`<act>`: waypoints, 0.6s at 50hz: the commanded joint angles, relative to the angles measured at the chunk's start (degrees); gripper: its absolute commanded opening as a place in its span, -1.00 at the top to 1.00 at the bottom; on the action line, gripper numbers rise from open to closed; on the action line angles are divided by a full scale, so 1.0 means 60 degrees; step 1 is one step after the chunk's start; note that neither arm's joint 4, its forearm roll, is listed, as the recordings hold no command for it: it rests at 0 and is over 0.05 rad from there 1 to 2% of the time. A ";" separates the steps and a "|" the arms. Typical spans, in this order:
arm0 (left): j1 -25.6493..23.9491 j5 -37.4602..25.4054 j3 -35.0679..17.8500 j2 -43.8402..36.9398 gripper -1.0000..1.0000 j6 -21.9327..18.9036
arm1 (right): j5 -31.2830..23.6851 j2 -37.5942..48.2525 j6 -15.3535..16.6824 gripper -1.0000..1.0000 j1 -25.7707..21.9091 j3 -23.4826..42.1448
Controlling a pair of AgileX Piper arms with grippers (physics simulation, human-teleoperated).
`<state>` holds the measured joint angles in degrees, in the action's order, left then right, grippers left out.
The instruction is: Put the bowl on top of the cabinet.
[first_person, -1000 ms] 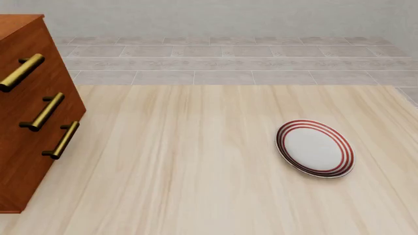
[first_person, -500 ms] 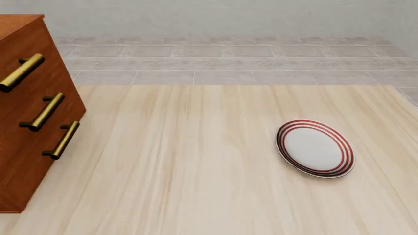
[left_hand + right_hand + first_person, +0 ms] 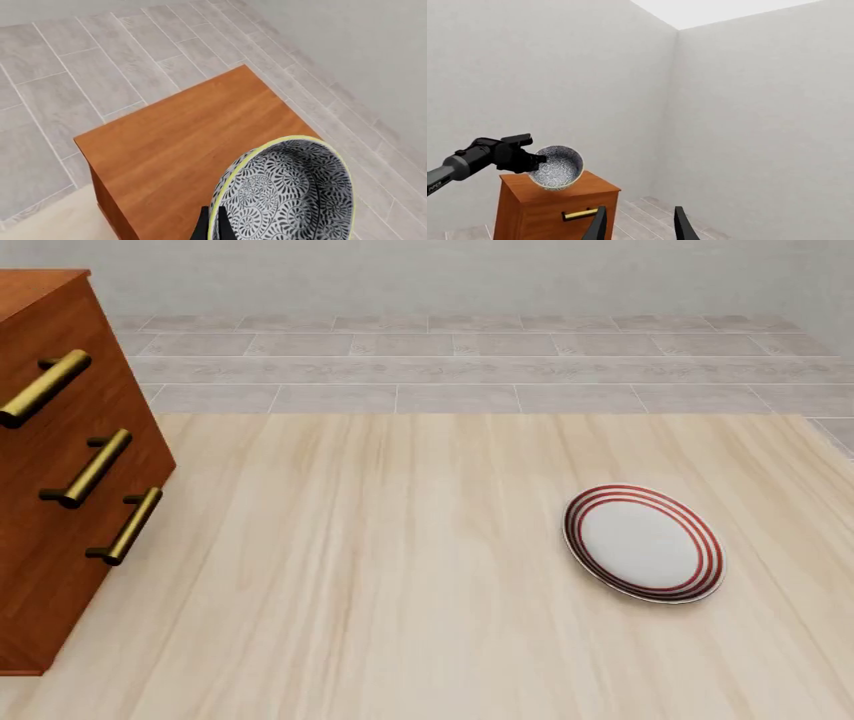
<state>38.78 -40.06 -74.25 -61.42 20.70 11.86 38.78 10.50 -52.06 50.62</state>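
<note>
Your left gripper [image 3: 527, 157] pinches the bowl [image 3: 557, 167] by its rim, tilted, just above the cabinet [image 3: 554, 210] top. Across the last second the front view has not changed: plate [image 3: 645, 543] unmoved, arms out of frame. Your right gripper [image 3: 639, 222] stands open, empty. Judged: only lowering and release remain.

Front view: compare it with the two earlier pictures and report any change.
Nothing visibly changed. The cabinet and the red-ringed plate sit where they were, and no arm or bowl shows in the front view at either time.
</note>
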 commanded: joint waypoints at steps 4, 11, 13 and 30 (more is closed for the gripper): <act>0.0141 0.0269 0.0088 -0.0223 1.00 -0.0247 | -0.0136 -0.0111 -0.0017 -1.00 0.0045 0.0033; 0.0129 0.0336 0.0210 -0.0229 1.00 -0.0375 | -0.0428 -0.0341 -0.0029 -1.00 0.0058 0.0109; 0.0137 0.0343 0.0243 -0.0221 1.00 -0.0390 | -0.0488 -0.0392 -0.0020 -1.00 0.0059 0.0124; 0.0158 0.0439 0.0374 -0.0309 1.00 -0.0510 | -0.0277 -0.0202 -0.0004 -1.00 0.0087 0.0133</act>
<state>39.55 -37.84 -72.68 -62.51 18.31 9.57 36.99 10.43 -51.60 51.41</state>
